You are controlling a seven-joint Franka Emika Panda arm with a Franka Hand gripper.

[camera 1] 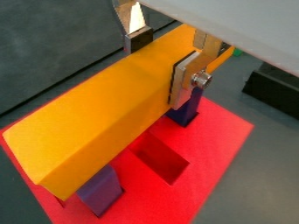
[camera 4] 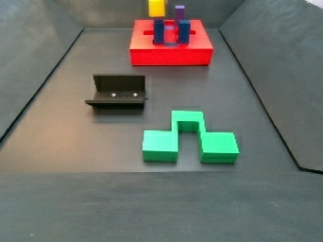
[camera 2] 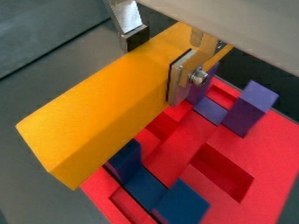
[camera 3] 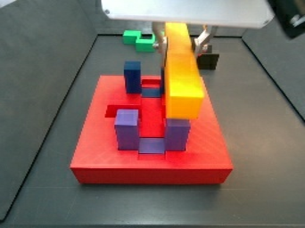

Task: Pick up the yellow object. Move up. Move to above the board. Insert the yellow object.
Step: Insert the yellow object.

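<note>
Two silver fingers [camera 1: 187,77] of the gripper [camera 2: 163,57] clamped on the yellow bar [camera 1: 105,114], held level over the red board [camera 3: 107,151]. In a side view, cropped to a yellow stub [camera 4: 157,7]; gripper out of frame there.

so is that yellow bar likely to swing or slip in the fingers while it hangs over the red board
The yellow bar looks rigid, with flat faces, so the gripper's fingers probably seat squarely on it. They seem to clamp it near its middle, so neither end should tend to droop or pivot. Its smooth surface could slip if it catches a purple post on the board.
</note>
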